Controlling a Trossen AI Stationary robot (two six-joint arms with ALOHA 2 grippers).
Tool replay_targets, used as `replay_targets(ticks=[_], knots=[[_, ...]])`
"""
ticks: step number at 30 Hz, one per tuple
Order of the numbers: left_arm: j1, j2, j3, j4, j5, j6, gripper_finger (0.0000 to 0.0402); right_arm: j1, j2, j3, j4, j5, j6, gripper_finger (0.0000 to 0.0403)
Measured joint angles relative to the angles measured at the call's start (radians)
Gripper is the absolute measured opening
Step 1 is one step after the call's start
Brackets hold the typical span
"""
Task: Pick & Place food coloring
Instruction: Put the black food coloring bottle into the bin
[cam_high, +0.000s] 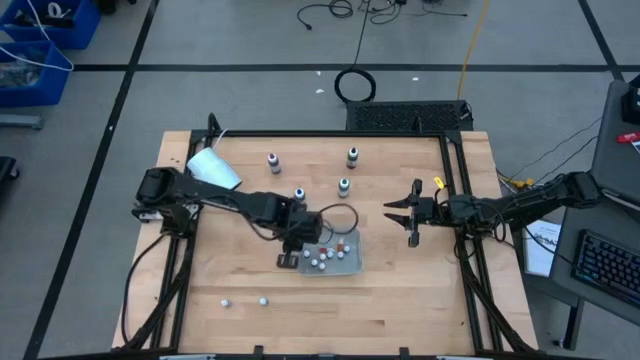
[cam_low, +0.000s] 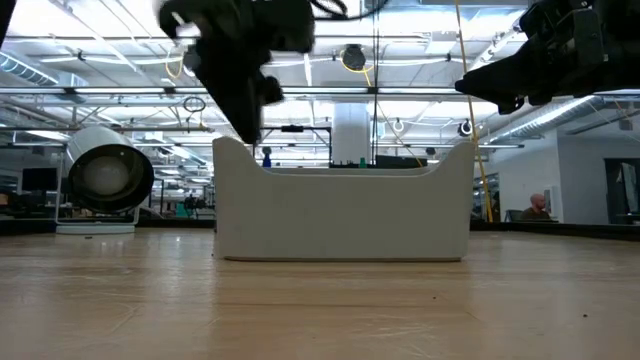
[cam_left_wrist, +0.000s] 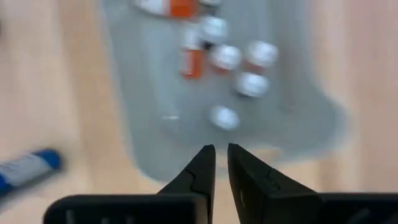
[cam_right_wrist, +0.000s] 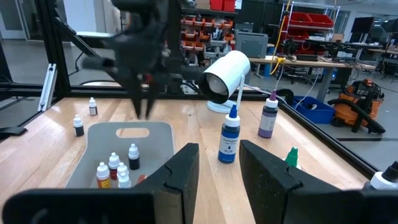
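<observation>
Four small food coloring bottles stand upright on the wooden table behind the tray: one (cam_high: 272, 160), one (cam_high: 352, 156), one (cam_high: 344, 186) and one (cam_high: 299, 194). The right wrist view shows a blue one (cam_right_wrist: 230, 137) and a purple one (cam_right_wrist: 268, 118). A grey tray (cam_high: 350, 265) holds several white-capped bottles (cam_left_wrist: 227, 57). My left gripper (cam_high: 303, 245) points down over the tray's left edge (cam_left_wrist: 134, 143). Its fingers (cam_left_wrist: 205, 165) are almost together and hold nothing. My right gripper (cam_high: 410, 222) hangs open and empty to the right of the tray.
A white lamp stands at the far left. A blue and white bottle (cam_left_wrist: 25, 168) stands on the table beside the tray. Two tiny white-capped bottles (cam_high: 227, 301) (cam_high: 263, 300) stand near the front edge. A dark frame (cam_high: 455, 200) rims the table.
</observation>
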Motion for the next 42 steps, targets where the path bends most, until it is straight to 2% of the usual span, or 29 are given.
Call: replay_targets(ticks=[4,8,15,20,27,33,38,42], knots=[[-0.082,-0.016,-0.005,-0.133,0.074,-0.155,0.0036,0.000,0.001,0.000,-0.010,0.000,0.000,0.0105],[-0.195,-0.022,-0.032,-0.136,0.034,-0.311,0.0046,0.000,0.002,0.000,-0.010,0.000,-0.001,0.0105],[-0.387,-0.019,-0.060,-0.055,-0.134,-0.535,0.0124,0.000,0.002,0.000,-0.007,0.000,0.000,0.0105],[-0.476,-0.019,-0.100,0.068,-0.155,-0.620,0.0191,0.000,0.002,0.000,0.003,0.000,0.000,0.0105],[-0.525,-0.019,-0.167,0.094,-0.163,-0.774,0.0237,0.000,0.002,0.000,0.006,0.000,0.001,0.0105],[-0.536,-0.019,-0.258,0.170,-0.125,-0.850,0.0241,0.000,0.002,0.000,0.011,0.000,0.015,0.0105],[-0.535,-0.019,-0.309,0.273,-0.109,-0.848,0.0241,0.000,0.002,0.000,0.012,0.000,0.019,0.0105],[-0.526,-0.019,-0.315,0.281,-0.109,-0.846,0.0241,0.000,0.002,0.000,0.012,0.000,0.019,0.0105]])
